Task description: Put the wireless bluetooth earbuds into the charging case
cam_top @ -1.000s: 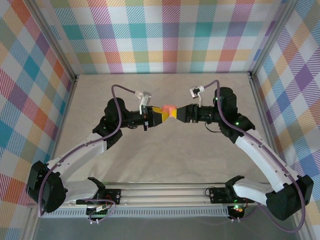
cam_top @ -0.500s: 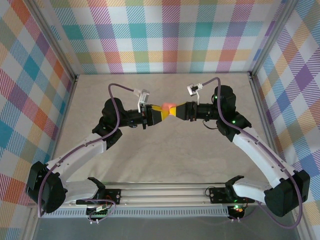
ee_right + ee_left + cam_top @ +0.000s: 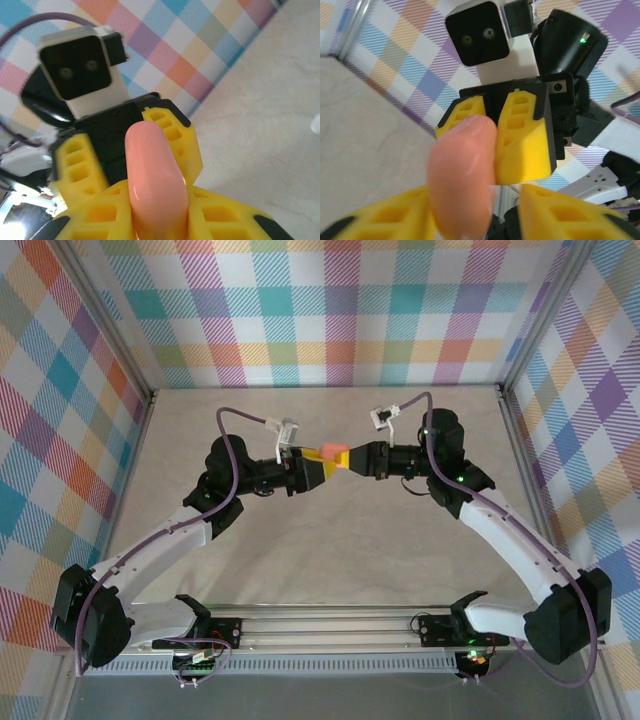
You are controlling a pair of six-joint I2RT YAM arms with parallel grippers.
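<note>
above the middle of the table [image 3: 330, 570], the two claws are meeting tip to tip, with the pink case [image 3: 152, 170] between them and clear of the surface. the right claw [image 3: 160, 215], standing wide a second ago, is now clamping the case between its yellow fingers. the left claw [image 3: 475, 210], clamped until half a second ago, is spreading, its fingers standing apart on either side of the case. judgement: the case is passing from left to right, freeing the left arm to fetch earbuds. whether the lid is open cannot be told.
</note>
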